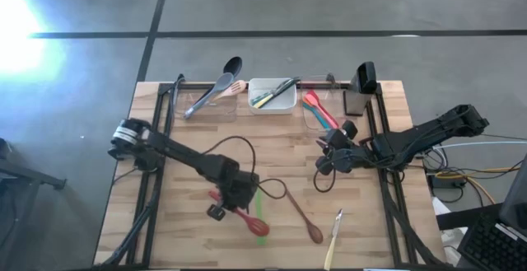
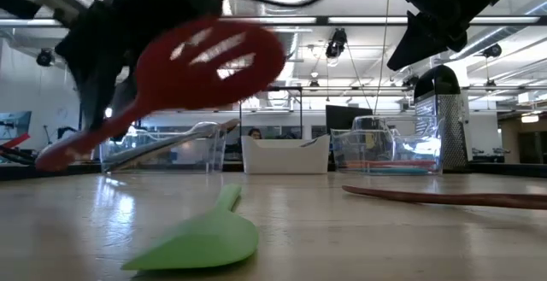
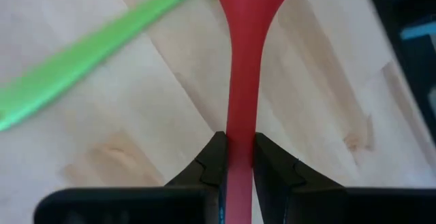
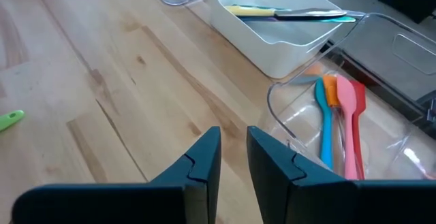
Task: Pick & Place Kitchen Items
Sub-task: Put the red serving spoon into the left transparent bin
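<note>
My left gripper hangs over the table's near middle, shut on a red slotted spoon. Below the spoon a green spatula lies flat on the wood. A wooden spoon and a cream-handled knife lie to its right. My right gripper hovers at mid-right beside a clear tub that holds blue, orange and red spatulas. Its fingers stand a narrow gap apart with nothing between them. My left gripper pinches the red spoon's handle between its two fingers, which slant down from above. The handle runs out ahead along the fingers to the slotted head, and its free end sticks out behind them. The spoon is lifted clear of the table.
Along the far edge stand a clear tub with black and grey spoons, a white tub with cutlery, and a dark grater. Black frame rails run along the table's left and right sides. Bare wood lies between the arms.
</note>
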### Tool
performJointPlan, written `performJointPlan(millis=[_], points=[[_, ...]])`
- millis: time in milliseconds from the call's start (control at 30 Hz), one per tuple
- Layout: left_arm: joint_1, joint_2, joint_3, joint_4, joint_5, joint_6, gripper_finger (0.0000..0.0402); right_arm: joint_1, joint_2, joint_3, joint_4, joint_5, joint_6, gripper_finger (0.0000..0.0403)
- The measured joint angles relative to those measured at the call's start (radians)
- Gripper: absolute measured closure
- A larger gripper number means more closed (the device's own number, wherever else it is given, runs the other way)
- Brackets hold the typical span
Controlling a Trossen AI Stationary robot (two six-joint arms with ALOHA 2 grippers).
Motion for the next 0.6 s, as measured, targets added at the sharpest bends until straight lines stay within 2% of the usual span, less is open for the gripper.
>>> performJointPlan(millis=[267,600], points=[[0.085,-0.175,0.001,-0.030,-0.061,-0.024,0.0355,0.000,0.000,-0.001,0.001,-0.008,0.013,0.0326],[0.321,-0.386,0.001,-0.082,-0.245,-0.015,0.0355,0.000,0.000,-0.002,-0.001,-0.053,0.030,0.0338]])
